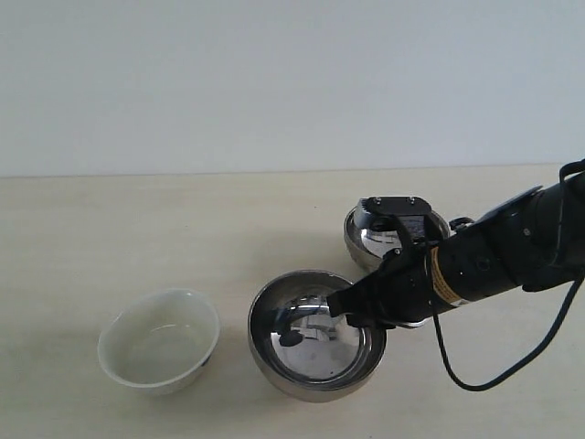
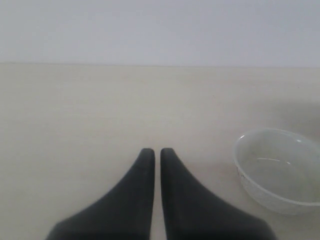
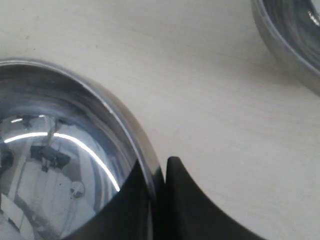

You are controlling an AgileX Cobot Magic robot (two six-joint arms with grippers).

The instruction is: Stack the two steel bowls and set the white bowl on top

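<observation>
A steel bowl (image 1: 315, 337) sits at the front middle of the table, and its shiny inside fills the lower left of the right wrist view (image 3: 60, 165). My right gripper (image 1: 347, 306) is shut on that bowl's right rim, one finger inside and one outside (image 3: 157, 172). The second steel bowl (image 1: 366, 240) stands just behind, partly hidden by the arm; its edge shows in the right wrist view (image 3: 290, 40). The white bowl (image 1: 160, 340) rests upright at the front left. My left gripper (image 2: 157, 152) is shut on nothing, with the white bowl (image 2: 280, 170) off to one side of it.
The pale wooden table (image 1: 137, 238) runs back to a plain white wall. The right arm's black cable (image 1: 498, 375) hangs over the table at the front right.
</observation>
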